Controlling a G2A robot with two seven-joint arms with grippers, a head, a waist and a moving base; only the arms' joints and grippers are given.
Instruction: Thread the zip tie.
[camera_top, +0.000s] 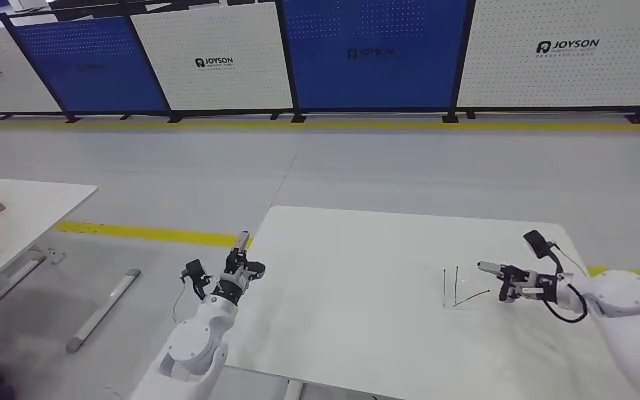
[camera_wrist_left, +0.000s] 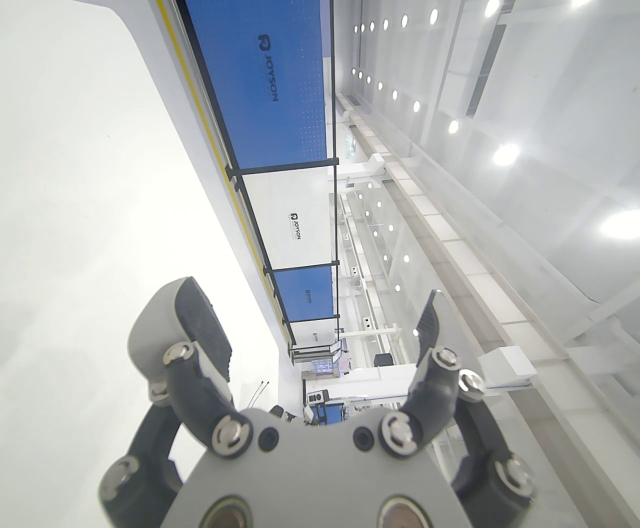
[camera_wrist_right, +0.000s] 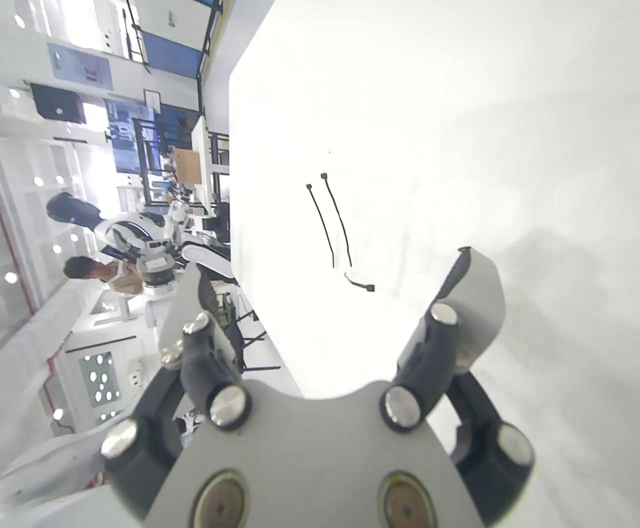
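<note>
zip ties (camera_top: 458, 284) from above only thin dark lines, heads too small to tell, short tie (camera_wrist_right: 361, 284) partly washed out by glare on table (camera_wrist_right: 400, 125), its tail end lost, side table (camera_top: 40, 205) cut off at the edge, table's near edge cut off too

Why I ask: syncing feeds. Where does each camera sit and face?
Top view: above the arms, looking down at the white table; both arms, left tool and right tool.
Left wrist view: on the left wrist, facing along the table toward wall panels and ceiling; its open tool.
Right wrist view: on the right wrist, facing across the table at the zip ties; its open tool.
Top and right wrist views share the zip ties.
</note>
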